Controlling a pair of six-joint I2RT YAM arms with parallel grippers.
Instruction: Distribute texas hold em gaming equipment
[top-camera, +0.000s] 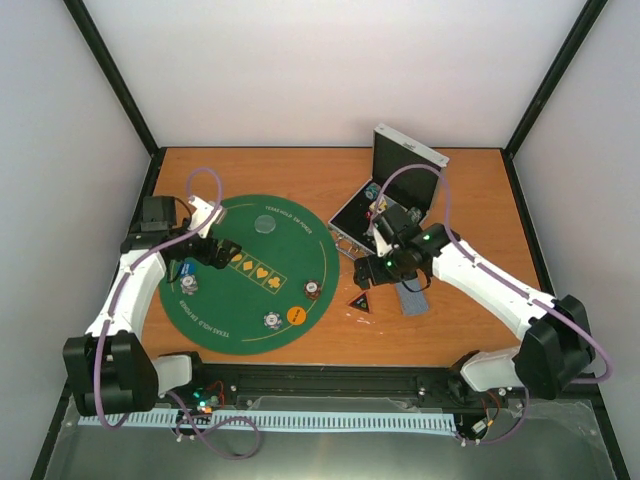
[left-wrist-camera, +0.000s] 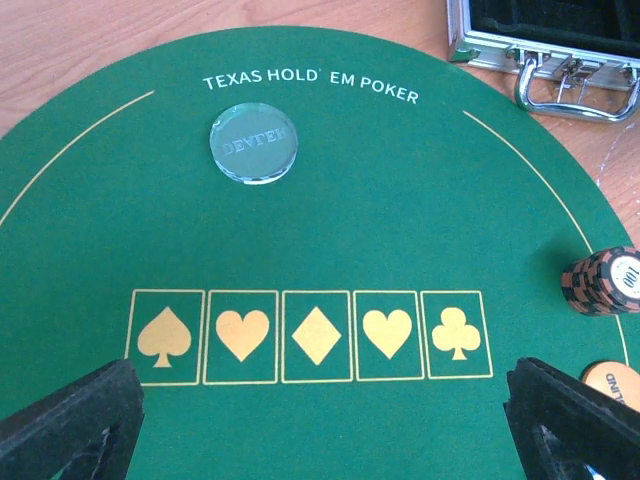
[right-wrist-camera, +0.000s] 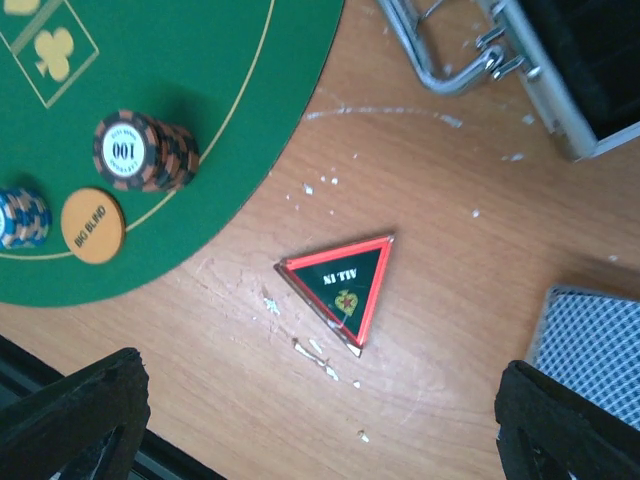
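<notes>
On the green mat (top-camera: 300, 250) lie a clear disc (top-camera: 265, 224), a red chip stack (top-camera: 313, 289), an orange disc (top-camera: 296, 315), a blue-white chip stack (top-camera: 271, 320) and a pale chip stack (top-camera: 189, 286). The black triangular marker (top-camera: 361, 301) and the grey-blue-backed cards (top-camera: 411, 297) lie on the wood right of the mat. My left gripper (top-camera: 228, 255) is open and empty above the mat's left part, near the printed suit boxes. My right gripper (top-camera: 366, 278) is open and empty above the marker (right-wrist-camera: 343, 281). The cards (right-wrist-camera: 590, 345) lie beside its right finger.
The open silver case (top-camera: 385, 200) stands behind the right gripper, its handle towards the mat. It also shows in the left wrist view (left-wrist-camera: 545, 45) and the right wrist view (right-wrist-camera: 540, 60). A small blue object (top-camera: 187, 268) lies under the left arm. Black rail runs along the near table edge.
</notes>
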